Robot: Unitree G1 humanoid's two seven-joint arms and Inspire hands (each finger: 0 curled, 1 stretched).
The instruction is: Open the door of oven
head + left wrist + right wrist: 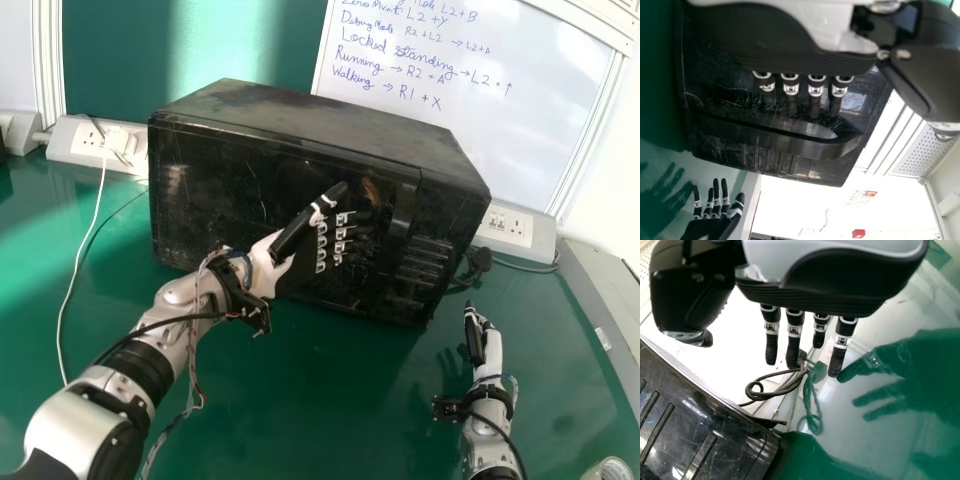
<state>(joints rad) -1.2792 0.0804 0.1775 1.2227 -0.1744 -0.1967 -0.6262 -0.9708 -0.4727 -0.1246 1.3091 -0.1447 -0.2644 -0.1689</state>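
Facing oven door (pixel 225 200), left robot hand (pixel 268 264) open.

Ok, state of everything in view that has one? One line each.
Black boxy oven's door: closed
Robot's left hand: open, fingers extended at the door front, not wrapped round the handle
Robot's right hand: open, empty, right of the oven
White plug: in the white socket strip at left
Black cable: looped beside the oven
White rectangular board: written on
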